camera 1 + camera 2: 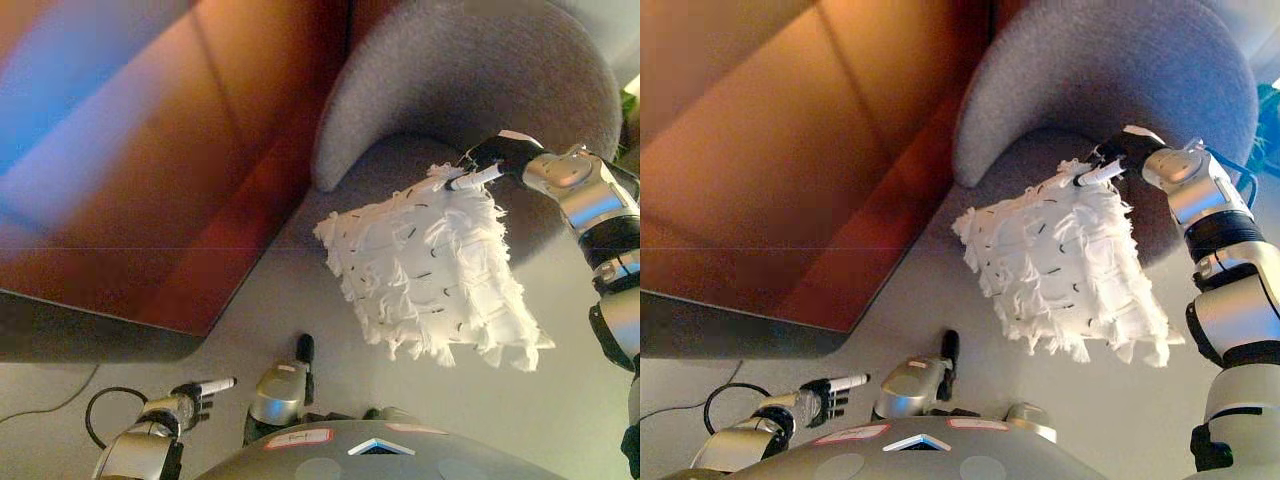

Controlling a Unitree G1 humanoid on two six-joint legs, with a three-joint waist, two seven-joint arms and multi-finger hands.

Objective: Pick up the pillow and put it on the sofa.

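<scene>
A white shaggy pillow (432, 272) hangs in the air in front of the grey sofa (470, 80), over its seat edge and the floor. My right hand (487, 162) is shut on the pillow's top edge, fingers pinching the fabric; it also shows in the right eye view (1110, 160). The grey sofa has a curved backrest and a rounded seat (1040, 160) behind the pillow. My left hand (195, 396) hangs low at the bottom left, empty, with relaxed fingers.
A large reddish-brown panel or table top (170, 160) fills the left side, close to the sofa's left arm. Grey floor (560, 400) lies below the pillow.
</scene>
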